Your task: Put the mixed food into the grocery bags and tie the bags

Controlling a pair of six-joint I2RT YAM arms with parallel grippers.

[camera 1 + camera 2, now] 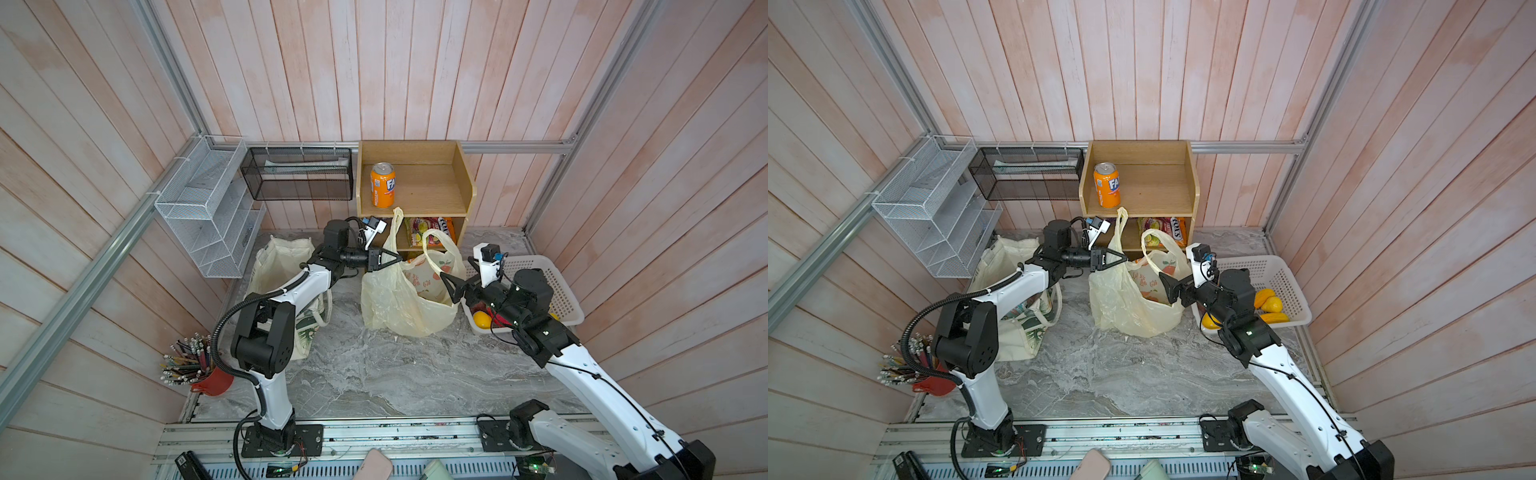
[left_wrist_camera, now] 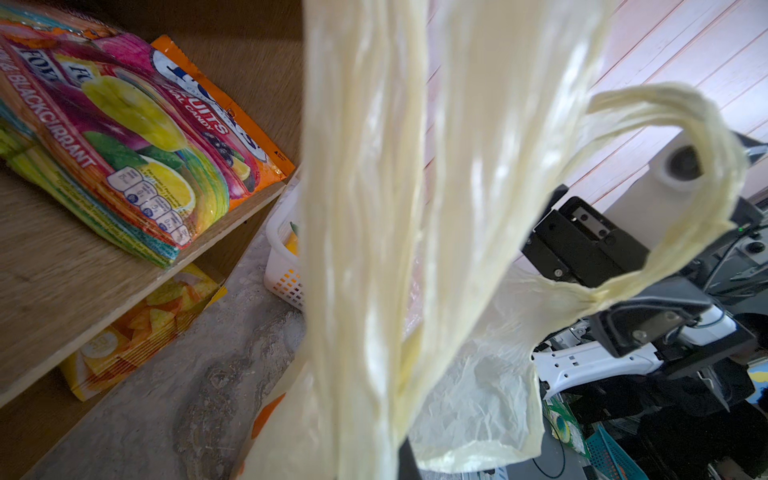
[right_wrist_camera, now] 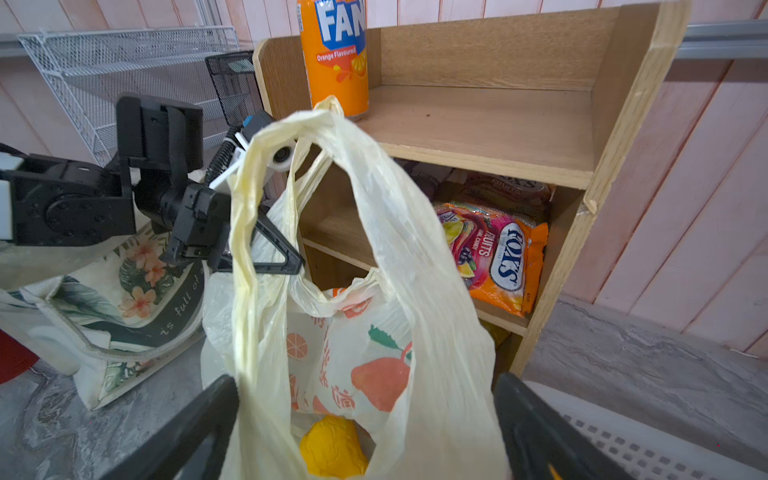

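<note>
The pale-yellow plastic grocery bag (image 1: pixel 399 303) (image 1: pixel 1121 303) printed with oranges stands mid-table in both top views. My left gripper (image 1: pixel 395 261) (image 1: pixel 1121 259) (image 3: pixel 291 262) is shut on its left handle, which sticks up taut. My right gripper (image 1: pixel 451 289) (image 1: pixel 1167 286) (image 3: pixel 365 436) is open at the bag's right side, and the other handle loop (image 3: pixel 249 208) (image 2: pixel 665 124) rises between its spread fingers (image 3: pixel 199 415). A yellow item (image 3: pixel 332 449) lies inside the bag. The cream canvas tote (image 1: pixel 282 257) (image 3: pixel 124 291) slumps behind my left arm. Some mixed food is in view.
A wooden shelf (image 1: pixel 415 187) stands behind the bag, with an orange soda can (image 1: pixel 382 185) on top and candy packets (image 3: pixel 498 253) lower down. At the right, under my right arm, a white basket (image 1: pixel 552 282) holds yellow fruit (image 1: pixel 1271 305). Wire racks (image 1: pixel 212 208) hang at the left. A pencil cup (image 1: pixel 208 374) stands at the front left.
</note>
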